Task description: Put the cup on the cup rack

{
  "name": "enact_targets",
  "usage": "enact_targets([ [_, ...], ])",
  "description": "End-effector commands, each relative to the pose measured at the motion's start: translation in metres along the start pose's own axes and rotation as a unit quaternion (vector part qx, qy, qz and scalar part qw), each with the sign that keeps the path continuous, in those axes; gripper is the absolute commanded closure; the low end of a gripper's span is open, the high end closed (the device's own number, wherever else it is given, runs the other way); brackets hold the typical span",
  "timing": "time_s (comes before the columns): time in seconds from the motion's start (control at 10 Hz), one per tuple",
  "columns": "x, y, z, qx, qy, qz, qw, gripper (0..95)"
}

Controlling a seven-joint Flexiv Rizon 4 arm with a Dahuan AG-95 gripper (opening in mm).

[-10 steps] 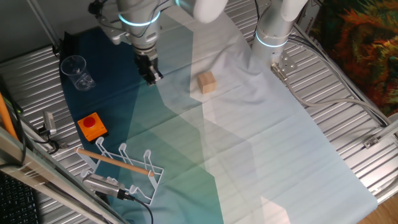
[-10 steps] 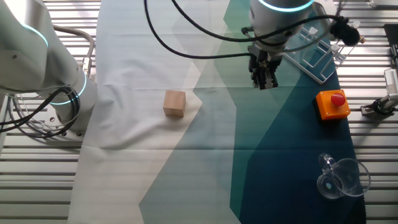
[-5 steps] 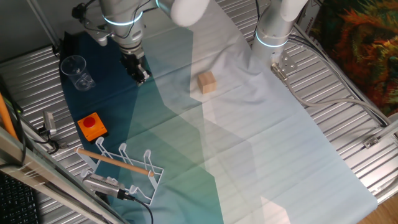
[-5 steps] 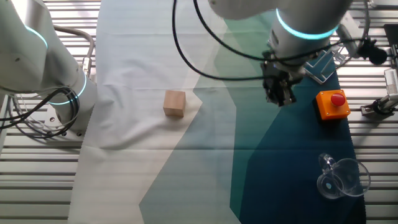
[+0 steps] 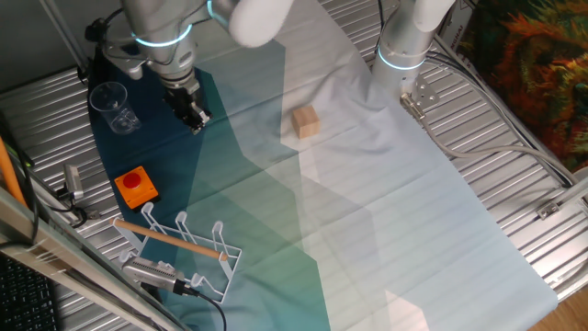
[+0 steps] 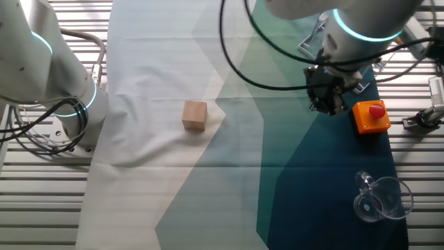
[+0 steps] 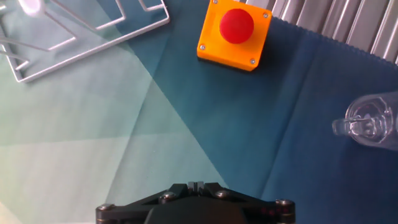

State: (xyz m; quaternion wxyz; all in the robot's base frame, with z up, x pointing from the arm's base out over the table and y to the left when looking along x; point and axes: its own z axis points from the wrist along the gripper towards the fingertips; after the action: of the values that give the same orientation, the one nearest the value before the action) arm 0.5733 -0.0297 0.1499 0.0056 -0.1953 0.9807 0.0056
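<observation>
In the hand view the cup (image 7: 372, 121) stands upright at the right edge, well apart from the empty, clenched jaws.

Clear glossy plastic cup (image 5: 112, 103), white wire cup rack (image 5: 188, 253) with wooden rod, matt cloth (image 5: 367, 211), ribbed metal table (image 5: 501, 119)

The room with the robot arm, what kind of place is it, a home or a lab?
Most likely a robotics lab or test bench: a second robot arm stands mounted on a ribbed metal table, cables trail across it, and an orange block with a red button sits out as a prop.
</observation>
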Motion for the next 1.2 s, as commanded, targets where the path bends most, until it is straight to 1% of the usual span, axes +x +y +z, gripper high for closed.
enact_targets([
  [0.1,0.0023,0.001,-0.0007,-0.002,-0.013,0.004,0.9999,95.0],
  [0.3,0.0019,0.0011,-0.0008,-0.004,-0.014,0.001,0.9999,95.0],
  [0.5,0.0018,0.0011,-0.0007,-0.005,-0.008,-0.022,0.9997,95.0],
  [0.7,0.0018,0.0011,-0.0007,-0.008,-0.01,-0.038,0.9992,95.0],
  [0.8,0.0018,0.0011,-0.0007,-0.003,-0.008,-0.079,0.9968,95.0],
  [0.9,0.0018,0.0011,-0.0007,-0.001,-0.011,-0.095,0.9954,95.0],
  [1.0,0.0018,0.0011,-0.0007,-0.008,-0.025,-0.125,0.9918,95.0],
  [1.1,0.0018,0.0011,-0.0007,-0.004,-0.027,-0.146,0.9889,95.0],
  [1.2,0.0018,0.0011,-0.0007,-0.002,-0.033,-0.124,0.9918,95.0],
])
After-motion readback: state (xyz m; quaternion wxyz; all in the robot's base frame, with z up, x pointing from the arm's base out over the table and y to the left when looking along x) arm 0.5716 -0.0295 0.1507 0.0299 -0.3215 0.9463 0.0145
